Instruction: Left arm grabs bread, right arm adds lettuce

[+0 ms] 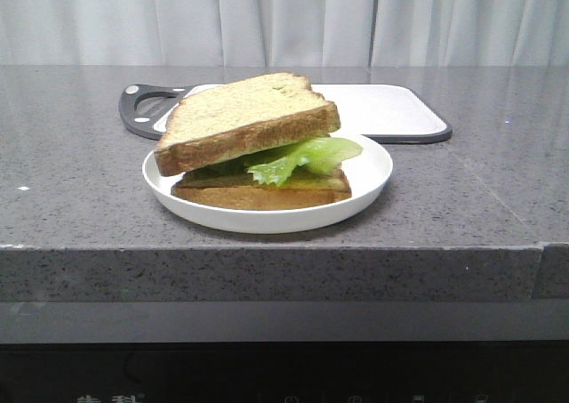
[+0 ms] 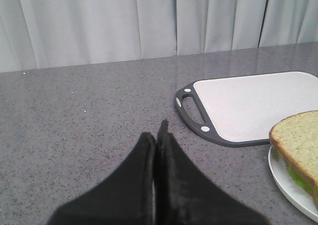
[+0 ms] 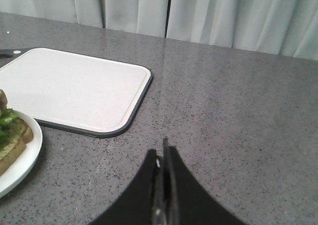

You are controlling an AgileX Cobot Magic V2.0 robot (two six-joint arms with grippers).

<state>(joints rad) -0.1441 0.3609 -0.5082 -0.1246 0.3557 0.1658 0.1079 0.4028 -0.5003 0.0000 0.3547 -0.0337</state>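
A white plate [image 1: 373, 176] near the counter's front edge carries a sandwich. The thick speckled bread [image 1: 244, 118] lies tilted on top, over the green ruffled lettuce [image 1: 307, 157], which rests on a thinner bottom slice [image 1: 267, 194]. The bread's corner [image 2: 298, 140] shows in the left wrist view, the lettuce edge [image 3: 6, 119] in the right wrist view. My left gripper [image 2: 158, 135] is shut and empty over bare counter, well to the left of the plate. Over bare counter right of the plate, my right gripper [image 3: 161, 153] is shut with nothing in it. Neither gripper appears in the front view.
A white cutting board [image 1: 382, 109] with a dark rim and handle [image 1: 142, 109] lies flat behind the plate. Grey curtains hang beyond the speckled grey counter [image 1: 80, 181], whose front edge drops off just before the plate.
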